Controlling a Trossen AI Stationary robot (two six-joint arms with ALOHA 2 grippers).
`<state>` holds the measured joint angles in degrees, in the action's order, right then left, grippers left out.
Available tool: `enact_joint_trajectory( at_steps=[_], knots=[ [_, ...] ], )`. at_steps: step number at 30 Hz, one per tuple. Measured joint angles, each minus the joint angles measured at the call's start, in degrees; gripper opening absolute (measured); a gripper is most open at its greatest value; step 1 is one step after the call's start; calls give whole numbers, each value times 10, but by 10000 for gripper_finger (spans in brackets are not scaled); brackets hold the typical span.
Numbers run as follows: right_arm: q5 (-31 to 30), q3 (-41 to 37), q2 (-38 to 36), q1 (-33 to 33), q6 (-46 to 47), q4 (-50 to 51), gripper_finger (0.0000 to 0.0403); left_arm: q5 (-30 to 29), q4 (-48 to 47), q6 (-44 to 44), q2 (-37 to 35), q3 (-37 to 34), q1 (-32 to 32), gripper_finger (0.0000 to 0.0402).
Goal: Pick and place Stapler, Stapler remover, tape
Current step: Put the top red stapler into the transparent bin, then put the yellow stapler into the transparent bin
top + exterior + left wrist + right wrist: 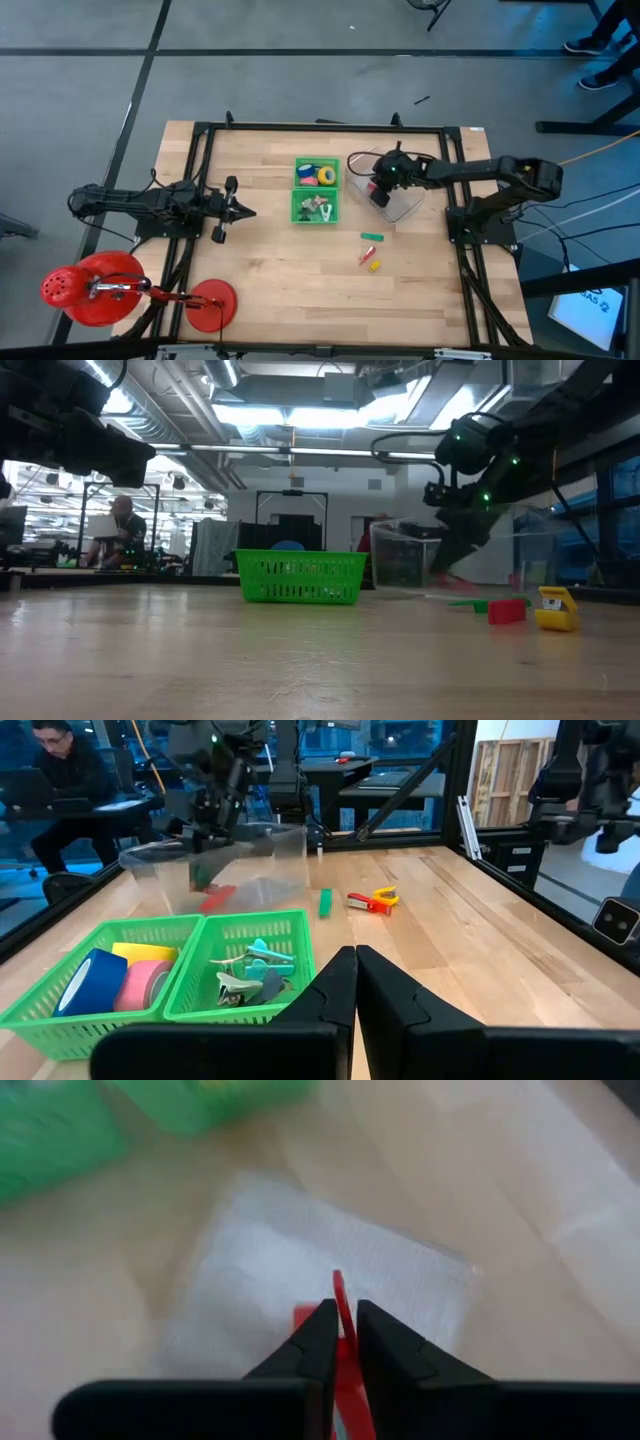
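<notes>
My right gripper reaches down into a clear plastic container at the table's right and is shut on a red stapler. A green two-part basket stands mid-table. Its far part holds blue, yellow and pink tape rolls. Its near part holds several claw-shaped stapler removers. My left gripper waits shut near the table's left edge, pointing level. My right gripper pinches the red stapler's thin upper edge between its two fingers. The fingers slant down from the table's right side. The stapler hangs tilted below them inside the clear container; whether it touches the container's floor I cannot tell.
On the bare wood near the container lie a small green piece, a red piece and a yellow piece. Red lamp-like stands sit at the near left corner. A black frame borders the table. A person sits beyond it.
</notes>
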<state>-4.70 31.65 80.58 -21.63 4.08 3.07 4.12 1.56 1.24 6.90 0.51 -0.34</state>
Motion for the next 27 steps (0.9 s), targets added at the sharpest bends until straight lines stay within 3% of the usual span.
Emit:
enact_joint_trajectory(
  at_steps=[5, 18, 27],
  knots=[
    [48, 42, 0, 0, -5, 31, 66, 0, 0, 0, 0, 0, 0, 6],
    [49, 174, 0, 0, -98, 229, 165, 0, 0, 0, 0, 0, 0, 5],
    [48, 299, -28, 31, -106, 356, 168, 0, 0, 0, 0, 0, 0, 6]
  ],
)
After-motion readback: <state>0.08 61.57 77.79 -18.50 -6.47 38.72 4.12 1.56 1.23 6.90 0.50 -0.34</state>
